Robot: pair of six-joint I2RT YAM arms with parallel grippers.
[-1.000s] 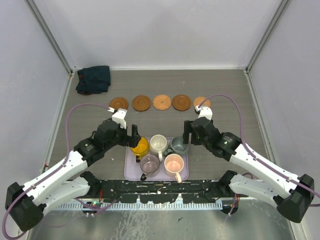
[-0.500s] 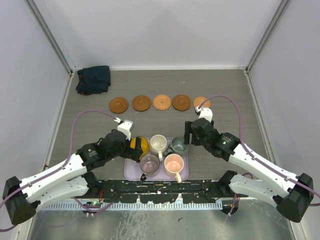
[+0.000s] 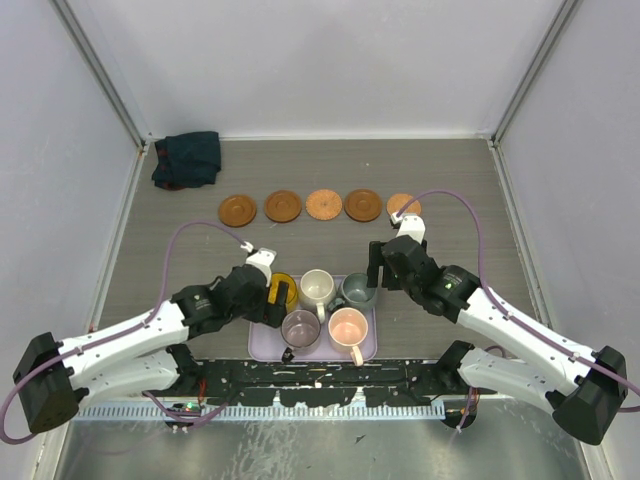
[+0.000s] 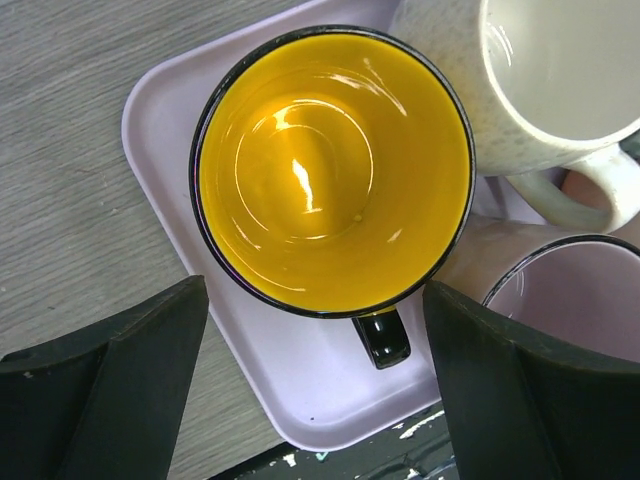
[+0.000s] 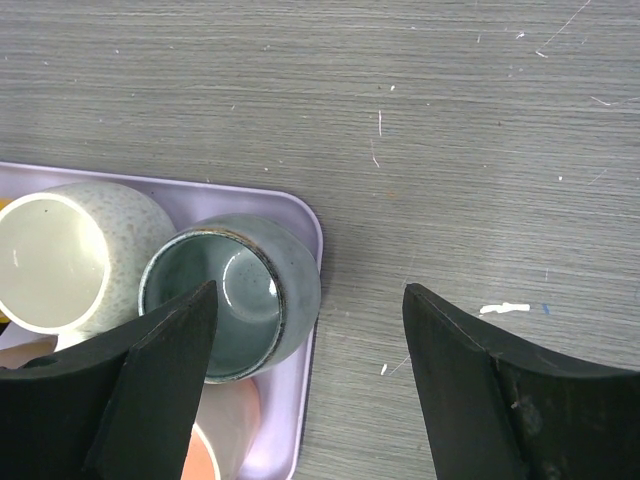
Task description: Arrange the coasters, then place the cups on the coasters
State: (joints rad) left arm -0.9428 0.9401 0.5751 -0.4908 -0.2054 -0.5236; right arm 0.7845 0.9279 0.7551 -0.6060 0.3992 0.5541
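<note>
**A:** From above, where does everything lie?

**B:** Five flat round brown wooden coasters (image 3: 324, 204) sit in a row across the grey tabletop (image 3: 450, 180), toward its far edge. The right arm's cable partly hides the rightmost one. A lavender rectangular tray (image 3: 262, 343) lies at the middle of the near edge, with all five mugs on it. The yellow handled mug (image 3: 278, 284) is in its far left corner and the cream-white speckled mug (image 3: 317, 287) is beside it. The grey-green mug (image 3: 358, 291) is in the far right corner, and the mauve mug (image 3: 299, 326) and pale pink mug (image 3: 347, 326) stand along the near edge. A dark teal cloth (image 3: 187, 159) is bunched in the tabletop's far left corner.

**A:** And the grippers?

**B:** The left gripper (image 3: 283, 297) is low at the yellow mug. The right gripper (image 3: 377, 268) hangs over the tray's far right corner.

**A:** What does the left wrist camera show?

**B:** Black fingers (image 4: 120, 380) are spread wide on either side of the upright yellow mug, whose black handle points back between them. They grasp nothing, and I cannot tell whether they touch it.

**A:** And the right wrist camera?

**B:** The jaws are released and wide apart, holding nothing. One finger is above the grey-green mug and the other is over bare tabletop.
</note>
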